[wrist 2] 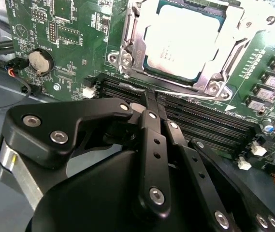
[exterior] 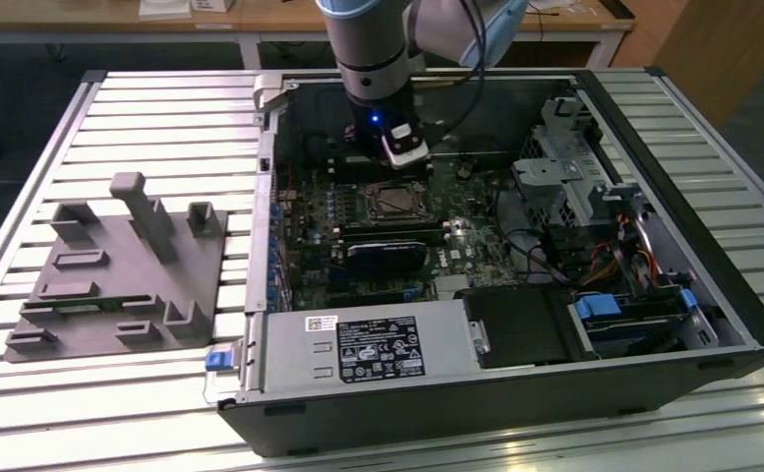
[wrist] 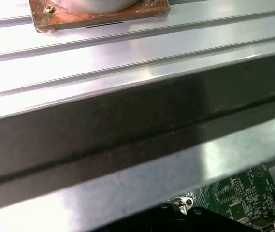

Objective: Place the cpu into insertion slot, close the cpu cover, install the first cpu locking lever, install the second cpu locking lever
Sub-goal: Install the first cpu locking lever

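The cpu [wrist 2: 183,41] lies under the lowered cpu cover [wrist 2: 133,36] on the green motherboard [wrist 2: 79,29]. The end effector [wrist 2: 150,96], fingers drawn together and empty, hangs just beside the cover's near edge, over the memory slots [wrist 2: 209,121]

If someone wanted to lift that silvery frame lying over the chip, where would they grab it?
Probably at the thin edge of the cpu cover nearest the memory slots, pinched from above. It lies flat around the cpu, so its broad face offers nothing to grip.
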`<state>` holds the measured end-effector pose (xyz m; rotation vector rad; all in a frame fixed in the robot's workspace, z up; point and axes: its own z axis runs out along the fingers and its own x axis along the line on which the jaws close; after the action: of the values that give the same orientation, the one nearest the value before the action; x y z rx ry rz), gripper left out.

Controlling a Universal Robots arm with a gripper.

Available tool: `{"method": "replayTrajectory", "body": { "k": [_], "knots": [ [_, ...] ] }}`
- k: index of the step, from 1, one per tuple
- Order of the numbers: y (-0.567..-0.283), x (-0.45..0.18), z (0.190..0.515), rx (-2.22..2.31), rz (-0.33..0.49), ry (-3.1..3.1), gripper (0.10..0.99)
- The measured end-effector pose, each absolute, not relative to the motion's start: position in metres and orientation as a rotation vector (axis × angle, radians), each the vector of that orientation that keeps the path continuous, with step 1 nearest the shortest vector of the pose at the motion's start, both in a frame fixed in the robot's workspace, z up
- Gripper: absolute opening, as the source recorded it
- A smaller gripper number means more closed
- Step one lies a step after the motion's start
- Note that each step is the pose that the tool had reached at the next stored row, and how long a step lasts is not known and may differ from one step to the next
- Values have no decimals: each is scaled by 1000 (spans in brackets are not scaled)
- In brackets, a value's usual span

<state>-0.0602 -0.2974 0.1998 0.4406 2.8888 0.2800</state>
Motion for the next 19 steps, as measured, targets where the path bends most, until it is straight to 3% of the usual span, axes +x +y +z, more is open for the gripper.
{"method": "replayTrajectory", "body": {
  "k": [19],
  "knots": [
    [-297,-58,194,552,265,2863,106]
  ]
}}
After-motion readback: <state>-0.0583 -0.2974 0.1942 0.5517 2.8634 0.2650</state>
